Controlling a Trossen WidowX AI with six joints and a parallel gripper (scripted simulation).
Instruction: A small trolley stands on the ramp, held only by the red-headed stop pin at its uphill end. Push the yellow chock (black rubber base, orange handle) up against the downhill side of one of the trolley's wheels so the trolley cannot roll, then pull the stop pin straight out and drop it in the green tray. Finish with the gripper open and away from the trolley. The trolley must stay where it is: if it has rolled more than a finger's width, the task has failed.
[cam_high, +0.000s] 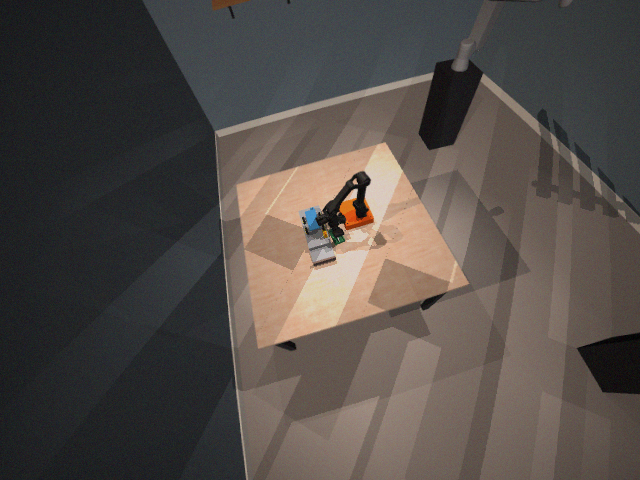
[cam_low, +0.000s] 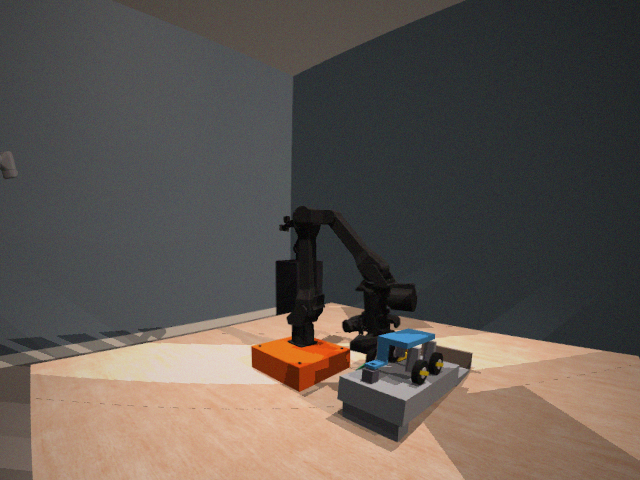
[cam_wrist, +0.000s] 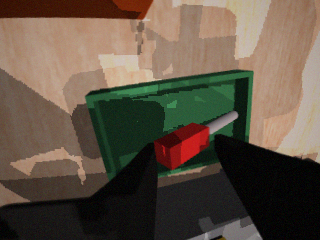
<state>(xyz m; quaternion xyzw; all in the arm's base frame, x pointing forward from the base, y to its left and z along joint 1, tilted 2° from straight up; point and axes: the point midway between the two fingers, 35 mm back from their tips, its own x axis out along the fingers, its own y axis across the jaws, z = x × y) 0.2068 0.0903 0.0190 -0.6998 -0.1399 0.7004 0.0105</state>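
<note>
The red-headed stop pin (cam_wrist: 182, 145) lies slantwise, apparently in the green tray (cam_high: 339, 239) (cam_low: 360, 367) (cam_wrist: 170, 80).

Arm, one, black, six-jointed (cam_high: 361, 195) (cam_low: 306, 260): lower link near upright. Elbow, one (cam_high: 361, 178) (cam_low: 303, 215): bent, topmost part of the arm. Forearm, one (cam_high: 341, 197) (cam_low: 350, 238): slanting down from the elbow. Wrist, one (cam_high: 330, 215) (cam_low: 376, 302): below the elbow, turned downward. Gripper, parallel-jaw, one (cam_high: 337, 237) (cam_low: 371, 356) (cam_wrist: 185, 141): pointing down, partly open. Fingers, two, black, tapered (cam_wrist: 135, 172): tips apart, gripping nothing; tips obscured in the exterior view.
</note>
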